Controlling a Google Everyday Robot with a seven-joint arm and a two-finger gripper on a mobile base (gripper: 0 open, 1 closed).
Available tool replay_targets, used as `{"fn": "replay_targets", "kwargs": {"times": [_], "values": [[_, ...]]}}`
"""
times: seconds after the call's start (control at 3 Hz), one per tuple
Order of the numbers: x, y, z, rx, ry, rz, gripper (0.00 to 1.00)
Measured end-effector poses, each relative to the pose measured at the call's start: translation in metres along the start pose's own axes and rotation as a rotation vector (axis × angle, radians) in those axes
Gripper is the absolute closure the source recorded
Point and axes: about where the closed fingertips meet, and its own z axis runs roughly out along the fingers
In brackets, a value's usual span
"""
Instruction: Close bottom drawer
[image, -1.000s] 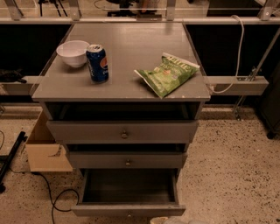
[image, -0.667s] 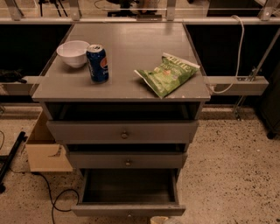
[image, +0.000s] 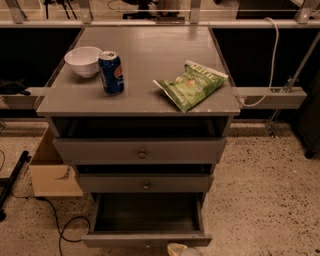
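Only a pale tip of the gripper is seen at the bottom edge, just before the bottom drawer; its state cannot be told. The drawer is pulled out, lowest under the desk.

Your one camera looks down at the desk from near its front edge, tool lowest in view.

Pepsi logo on blue can, bag lettering illegible, end effector at bottom edge
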Motion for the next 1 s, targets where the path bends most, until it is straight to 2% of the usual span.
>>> {"fn": "replay_targets", "kwargs": {"times": [0.33, 0.67, 1.0], "values": [[-0.003, 0.0, 0.023, 0.008, 0.011, -0.016, 1.0], [-0.015, -0.005, 0.048, 0.023, -0.001, -0.022, 1.0], [-0.038, -0.005, 0.065, 0.027, -0.03, -0.036, 1.0]]}}
